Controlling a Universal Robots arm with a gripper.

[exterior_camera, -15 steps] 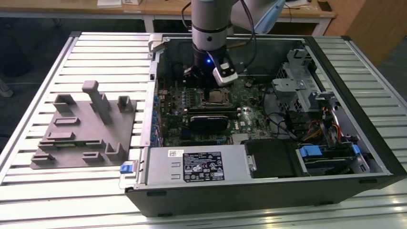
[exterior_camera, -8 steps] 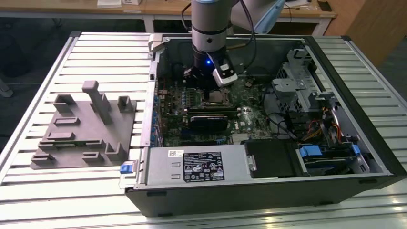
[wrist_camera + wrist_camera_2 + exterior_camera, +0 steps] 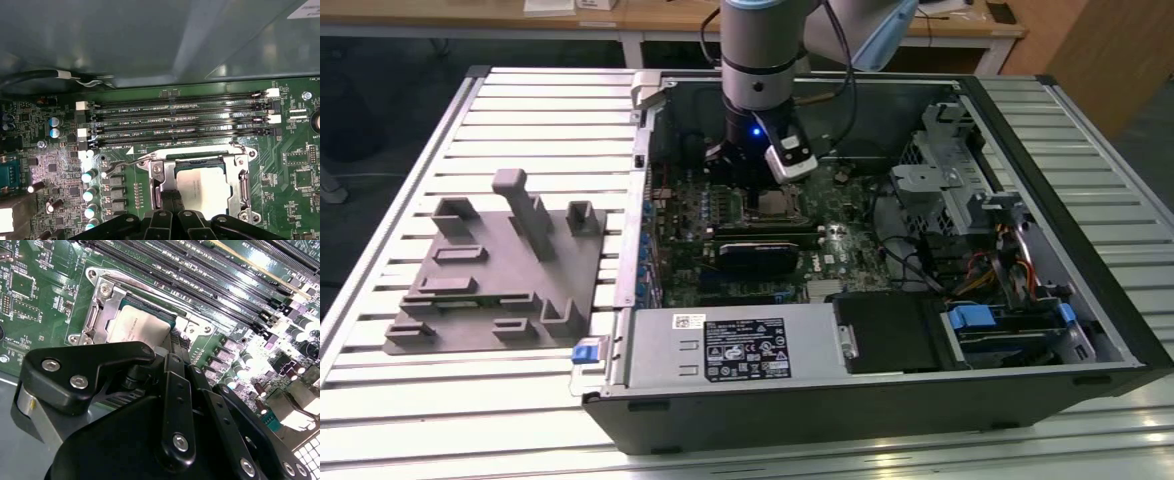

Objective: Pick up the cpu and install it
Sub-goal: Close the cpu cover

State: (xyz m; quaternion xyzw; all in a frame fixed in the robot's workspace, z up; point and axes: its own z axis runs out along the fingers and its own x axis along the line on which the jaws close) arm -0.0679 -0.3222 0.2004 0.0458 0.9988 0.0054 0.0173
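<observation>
The cpu (image 3: 137,327) (image 3: 205,186), a pale silvery square chip, lies flat inside the open metal-framed socket (image 3: 102,305) (image 3: 245,185) (image 3: 774,207) on the green motherboard. My gripper (image 3: 171,200) (image 3: 767,188) hangs straight down over the socket inside the computer case. Its black fingertips (image 3: 175,347) are pressed together with nothing between them, and they stand at one edge of the chip, low over the socket frame. The gripper's body hides the near part of the chip in both wrist views.
The socket's wire lever (image 3: 125,164) stands raised beside several memory slots (image 3: 180,122). A dark card (image 3: 758,255), the power supply (image 3: 734,345) and drive cages (image 3: 974,200) crowd the case. A grey plastic fixture with posts (image 3: 494,270) sits on the slatted table at the exterior view's left.
</observation>
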